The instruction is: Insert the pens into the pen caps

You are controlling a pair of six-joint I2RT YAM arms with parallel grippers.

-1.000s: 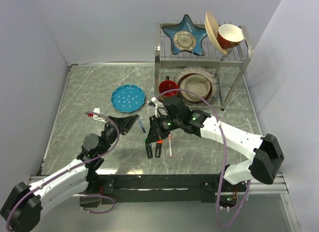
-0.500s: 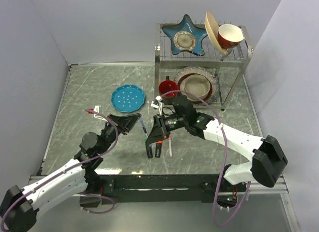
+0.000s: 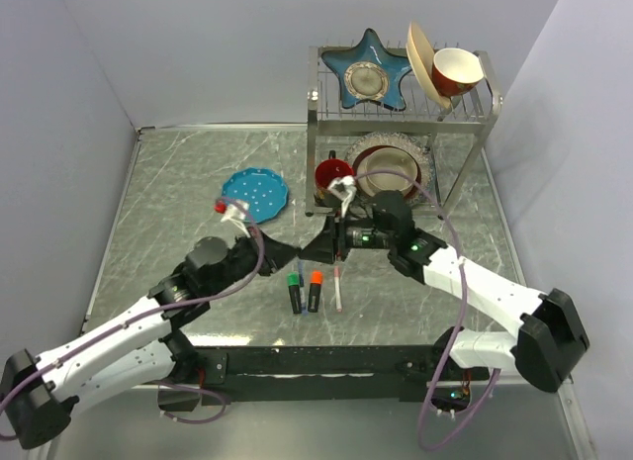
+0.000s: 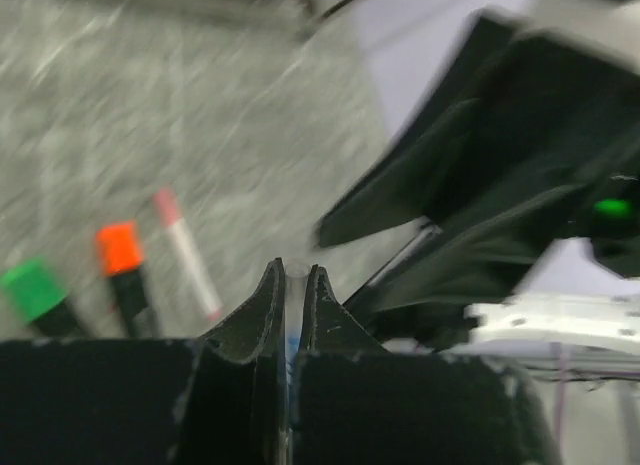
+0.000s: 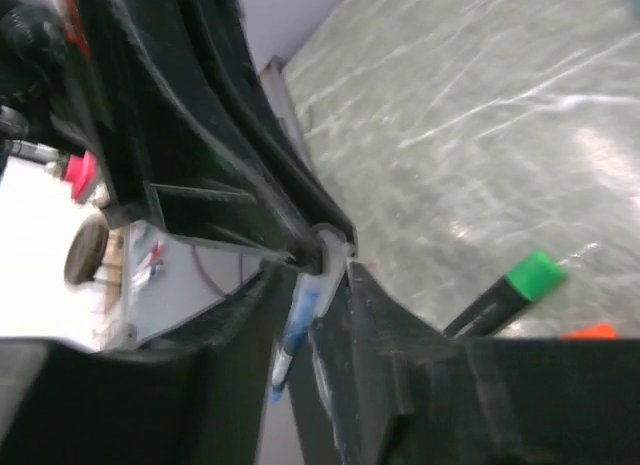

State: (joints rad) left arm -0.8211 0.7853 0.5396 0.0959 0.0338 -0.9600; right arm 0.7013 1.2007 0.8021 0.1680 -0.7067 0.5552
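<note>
Top view first. A second ago the left gripper [image 3: 280, 254] sat just left of the middle and the right gripper [image 3: 318, 248] hung low over the markers. Now both have swung in and meet nose to nose over the middle of the surface [image 3: 178, 183], a bit toward the near edge. I can't tell from up here if the tips actually touch, or what's between them. With the right arm lifted off, the row near the near edge shows: green-capped marker [image 3: 294, 293], orange-capped marker [image 3: 315, 291] just beside it, and a white pen [image 3: 337, 285] with a pink end. All three lie flat with nobody touching them.

The left wrist view is blurry. The left gripper's fingers are pinched nearly together on a pale thin piece [image 4: 293, 272] poking out at the tips. I honestly can't tell whether it's a cap or a pen end. The other arm's black body fills the right side, really close.

In the right wrist view the right gripper is opening around a thin blue pen [image 5: 300, 315], held in the air, not on the surface. Its whitish far end sits right at the other gripper's fingertips.

My read: three pens look capped already, and this looks like the mid-air handover of the last one. Alignment looks like the fiddly bit, since the pen is skinny.
</note>
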